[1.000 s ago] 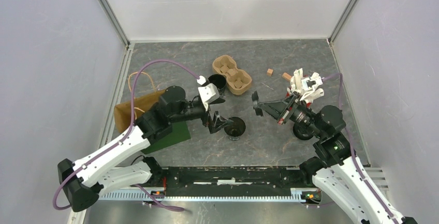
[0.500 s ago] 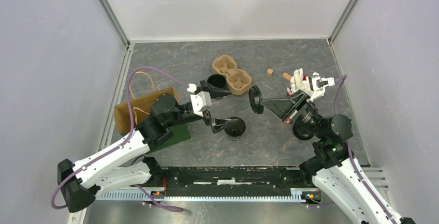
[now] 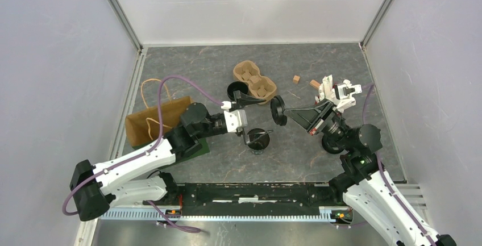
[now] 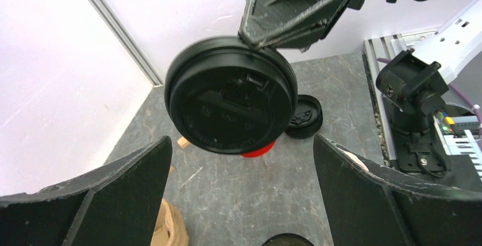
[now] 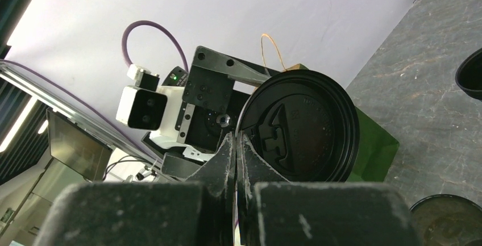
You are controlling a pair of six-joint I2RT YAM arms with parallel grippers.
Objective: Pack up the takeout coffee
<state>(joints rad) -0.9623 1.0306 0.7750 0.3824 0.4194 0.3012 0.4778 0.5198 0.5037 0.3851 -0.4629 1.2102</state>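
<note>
At the far left we see a brown paper bag with cord handles (image 3: 149, 125) standing on the grey surface (image 3: 199, 64), its dark green side (image 3: 196, 148) partly under the left arm. The left end effector (image 3: 262, 117) reaches toward the middle with its fingers (image 4: 85, 203) spread wide and nothing between them. Under its nearer finger a small black disposable cup (image 3: 261, 142) stands upright on the surface, without a lid. A second black cup (image 3: 233, 90), also open, stands farther back, partly covered by the other finger and just beside the brown pulp two-well carrier tray (image 3: 256, 81). The black round plastic lid (image 4: 227, 107) hangs in the air just ahead of the left fingers, on edge and with its top face turned to the left wrist camera. We see clear gaps between it and each finger. It sits above and to the right of the near cup, apart from both cups. The right end effector (image 3: 286, 112) is pinched tight on the lid's rim, its fingers pressed nearly together in the right wrist view. Behind the lid, the left wrist view shows a sliver of the red cup of white sticks (image 4: 260, 153) and another black lid (image 4: 306, 124) lying flat near the right arm's base. Two small tan blocks (image 3: 296, 78) lie on the surface near the red cup, well apart from the arms.
</note>
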